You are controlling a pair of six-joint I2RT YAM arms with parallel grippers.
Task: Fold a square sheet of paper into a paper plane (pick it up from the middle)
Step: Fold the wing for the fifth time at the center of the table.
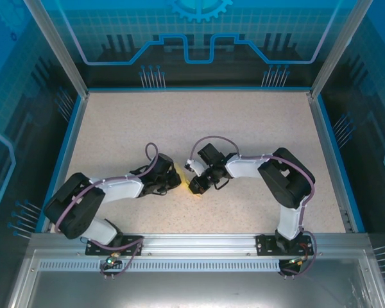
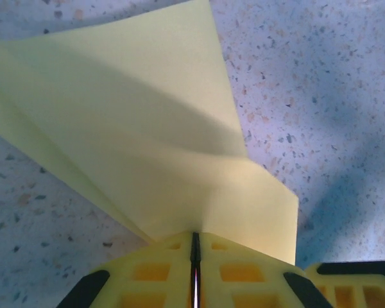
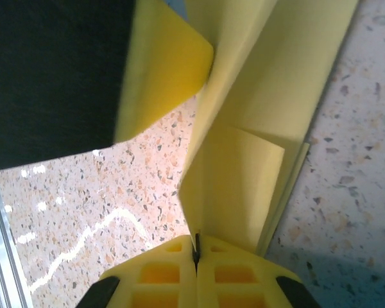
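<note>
The left arm (image 1: 119, 187) and right arm (image 1: 247, 167) have smooth white shells between bulky black joints, with grey-purple cables (image 1: 213, 138) looping along them. Each stands on a black base plate (image 1: 289, 244). The fingers (image 2: 154, 273) are yellow plastic, moulded with square recesses, with rounded black pieces at either side.

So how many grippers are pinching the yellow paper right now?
1. The left gripper is opening at the yellow paper; the right gripper is shut on it, mid-table.
</note>
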